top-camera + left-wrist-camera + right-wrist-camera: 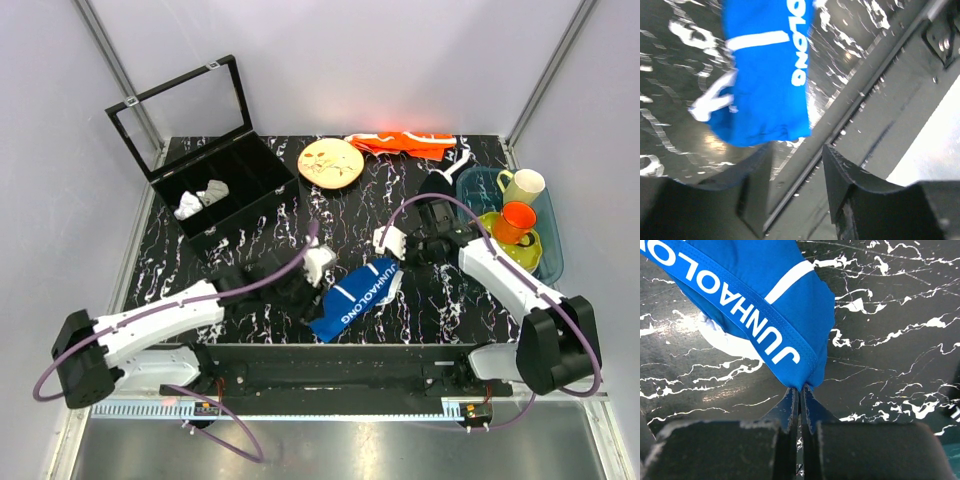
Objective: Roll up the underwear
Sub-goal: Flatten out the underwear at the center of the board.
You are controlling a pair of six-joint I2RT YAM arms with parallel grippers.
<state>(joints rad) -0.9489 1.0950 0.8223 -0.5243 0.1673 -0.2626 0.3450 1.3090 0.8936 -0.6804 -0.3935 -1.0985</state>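
**Underwear** (356,296): royal-blue briefs with a white trim line and white lettering reading "JUNHAOLONG" along the band. They lie as a narrow, elongated bundle on the table (260,215), at its near middle, set diagonally between the two arms. The lower end points toward the near edge and the upper end toward the right arm. A patch of white shows beneath the fabric in the right wrist view.

**Right pincer** (801,396): fingers pressed nearly together, with only a thin slit between them. It pinches the hem at the tip of the underwear (765,305). In the top view it sits at the bundle's upper end (404,258).

**Left pincer** (795,150): fingers spread wide apart with nothing between them. The rounded end of the underwear (765,80) lies just ahead of the gap, above the table's near rail. In the top view it sits just beside the bundle's left flank (303,293).

**Table**: black with white marble veining.

**Compartment box** (240,195): black, with its clear lid raised, at far left. Small white cloth pieces (200,198) lie in one of its cells.

**Round plate** (330,163): cream with a faint pattern, at far centre.

**Orange cloth** (405,143): has white marks and lies at the far edge, right of the plate.

**Blue translucent tray** (478,183): at far right. It holds a pale yellow mug (523,185), an orange cup (517,220) and a yellow-green dish (497,240).
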